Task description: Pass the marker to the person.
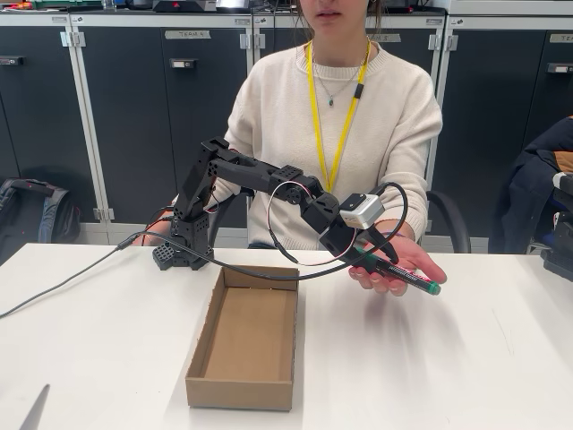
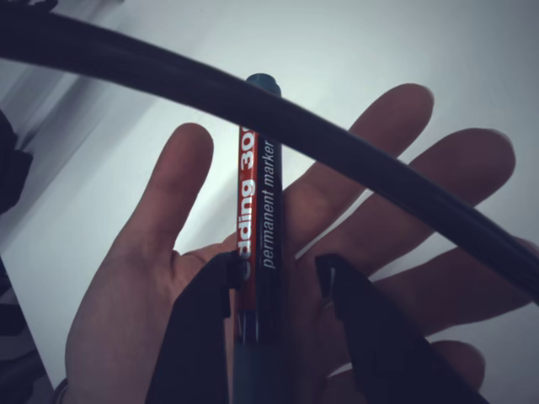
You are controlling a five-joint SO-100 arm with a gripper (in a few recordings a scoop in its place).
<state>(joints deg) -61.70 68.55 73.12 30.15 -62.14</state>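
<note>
- Over the person's open palm (image 2: 278, 252) we see the black two-finger tool (image 2: 278, 286).
- Its jaws stand spread, flanking the slim red, green-capped marker (image 2: 257, 219) lying on that palm.

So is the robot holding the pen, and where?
The marker lies on the person's open hand. The gripper fingers straddle its lower barrel near one end, with a gap on the right, so they do not grip it.

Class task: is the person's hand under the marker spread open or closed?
Spread open: in the wrist view the hand lies palm up, fingers apart, marker resting across it.
</note>
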